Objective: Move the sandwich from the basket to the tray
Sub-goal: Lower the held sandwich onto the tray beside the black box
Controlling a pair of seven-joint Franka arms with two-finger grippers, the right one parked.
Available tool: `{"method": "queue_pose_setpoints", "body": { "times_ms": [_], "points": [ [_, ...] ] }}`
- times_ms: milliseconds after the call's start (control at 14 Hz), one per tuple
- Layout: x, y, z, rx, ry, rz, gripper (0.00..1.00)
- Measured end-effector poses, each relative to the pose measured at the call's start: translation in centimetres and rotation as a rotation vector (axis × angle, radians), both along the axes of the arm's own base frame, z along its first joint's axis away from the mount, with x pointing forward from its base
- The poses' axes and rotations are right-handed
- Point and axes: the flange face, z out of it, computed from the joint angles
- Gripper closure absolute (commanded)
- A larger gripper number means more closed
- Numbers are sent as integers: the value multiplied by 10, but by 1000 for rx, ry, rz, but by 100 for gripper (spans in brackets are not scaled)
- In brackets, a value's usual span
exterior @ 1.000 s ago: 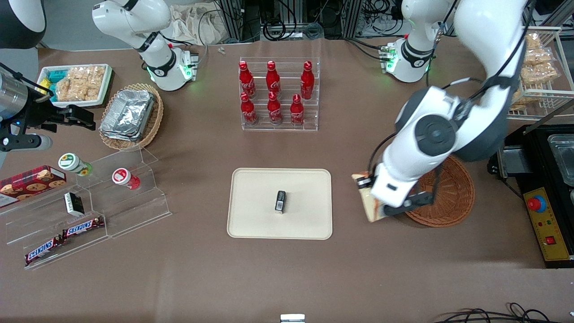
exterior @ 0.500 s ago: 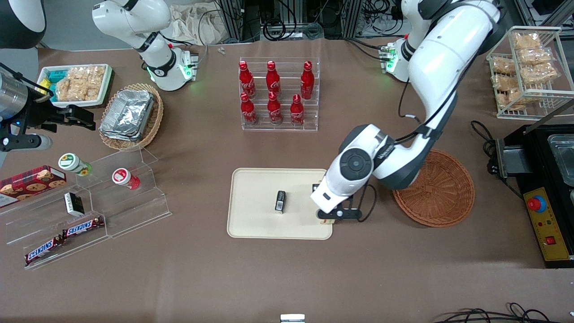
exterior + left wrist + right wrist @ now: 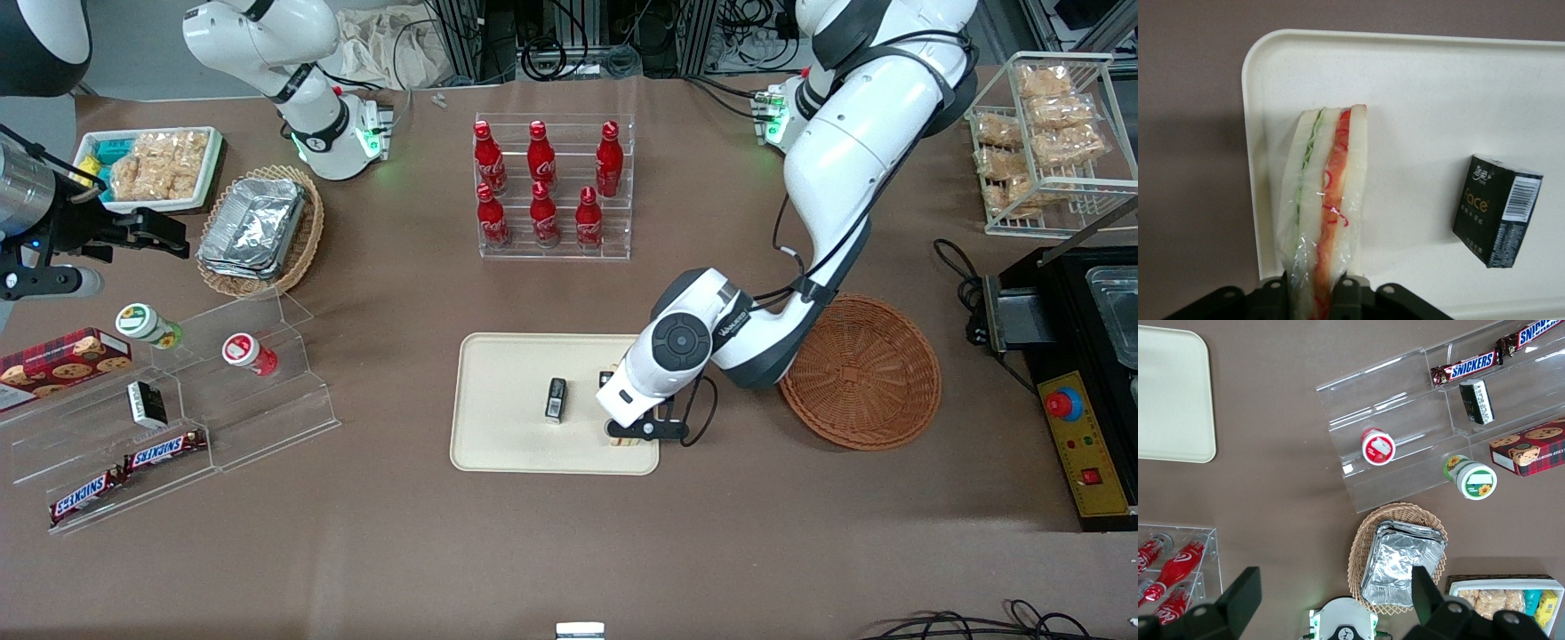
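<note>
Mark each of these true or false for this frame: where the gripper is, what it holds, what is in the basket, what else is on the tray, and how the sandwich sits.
1. The gripper is over the tray. True.
2. The gripper is open and holds nothing. False: its fingers are shut on the sandwich.
3. The reddish-brown basket has no sandwich in it. True.
4. A red bottle lies on the tray beside the sandwich. False: the other thing on the tray is a small black box.
5. The sandwich is over the tray's middle. False: it is by the tray's edge at the end toward the basket.
</note>
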Motion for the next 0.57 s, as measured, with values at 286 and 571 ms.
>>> {"method": "queue_pose_setpoints", "body": {
  "times_ms": [286, 571],
  "points": [
    [10, -1, 11, -28, -35, 15, 0],
    [38, 13, 68, -51, -107, 99, 0]
  ]
}}
